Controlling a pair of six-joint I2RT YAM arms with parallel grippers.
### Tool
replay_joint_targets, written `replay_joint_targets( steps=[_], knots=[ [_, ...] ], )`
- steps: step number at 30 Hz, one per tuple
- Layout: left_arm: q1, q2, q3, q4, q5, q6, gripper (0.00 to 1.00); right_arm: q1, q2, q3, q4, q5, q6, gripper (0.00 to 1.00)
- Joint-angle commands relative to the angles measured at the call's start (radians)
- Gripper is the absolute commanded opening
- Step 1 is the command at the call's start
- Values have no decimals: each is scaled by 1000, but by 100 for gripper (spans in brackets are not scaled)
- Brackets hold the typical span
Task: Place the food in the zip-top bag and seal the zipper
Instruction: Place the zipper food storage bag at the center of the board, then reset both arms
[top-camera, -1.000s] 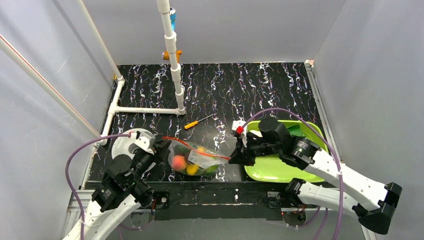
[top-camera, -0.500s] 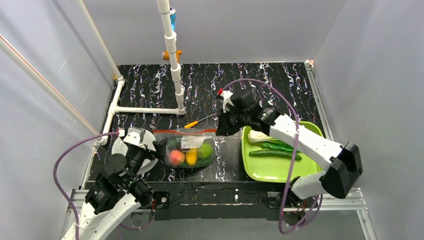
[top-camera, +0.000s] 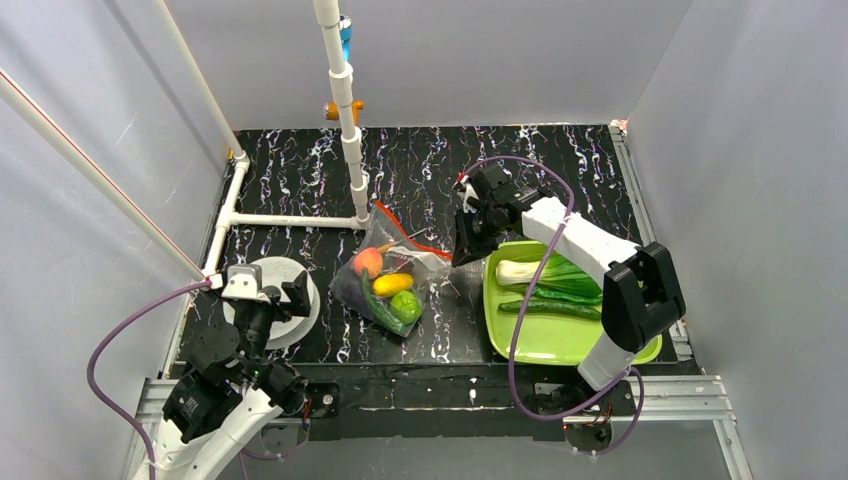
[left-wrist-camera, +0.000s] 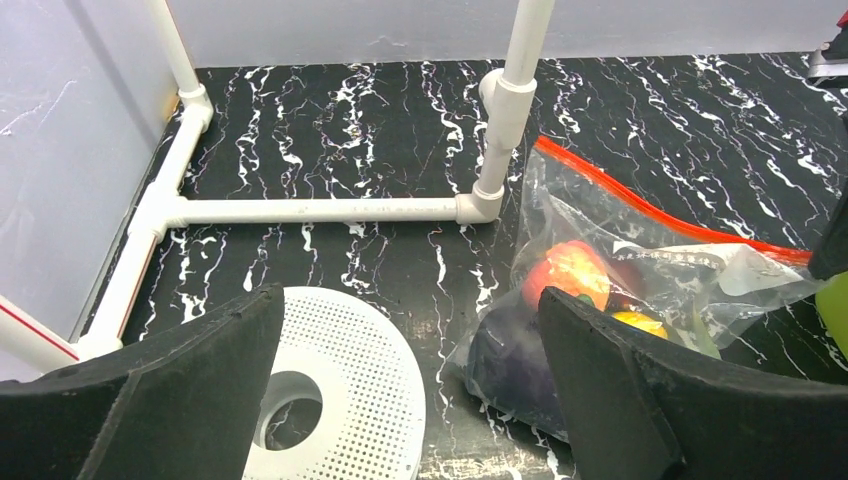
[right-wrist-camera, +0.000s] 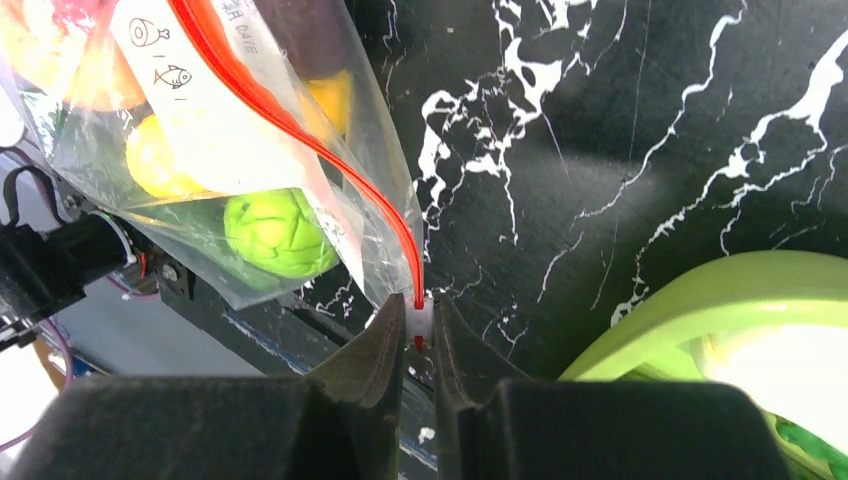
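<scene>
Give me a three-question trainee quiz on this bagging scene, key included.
1. True or false: the left claw is open and holds nothing.
2. Which one pinches the end of the zipper? A) left claw B) right claw
3. Fill in: the bok choy and cucumbers lie on a green ____.
Key: 1 true; 2 B; 3 tray.

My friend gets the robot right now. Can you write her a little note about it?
Left end effector: open, empty, above the white disc.
Right end effector: shut on the red strip at the bag corner.
Done: peach, yellow piece, green ball, eggplant are bagged.
Left: bok choy and cucumbers lie on the green tray; leave them there; the bag is zipped, just let go of it.
</scene>
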Motion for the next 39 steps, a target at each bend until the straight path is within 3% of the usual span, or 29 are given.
replay_joint_targets(
  steps=[1,7,12,19,25,29,34,39],
  knots=[
    [2,14,-7,17,-25,27,98,-1,-49,16,-39,-68,-6,23],
    [3,37,-1,18,-8,27,98,1,-136,-91,13,-186,13,35],
    [4,46,2,18,11,27,98,9,-233,-205,75,-186,29,48],
    [5,45,1,20,21,28,98,9,-390,-190,-12,12,-46,67],
    [4,38,16,-11,25,6,98,9,-529,-112,-122,191,-119,76],
    [3,2,51,-47,37,-48,98,8,-661,-72,-183,267,-142,97],
    [2,-2,180,-58,45,-53,98,9,-886,-46,-188,295,-164,98],
    [3,82,347,-59,72,-18,98,10,-1050,-21,-150,450,-152,98]
  ],
)
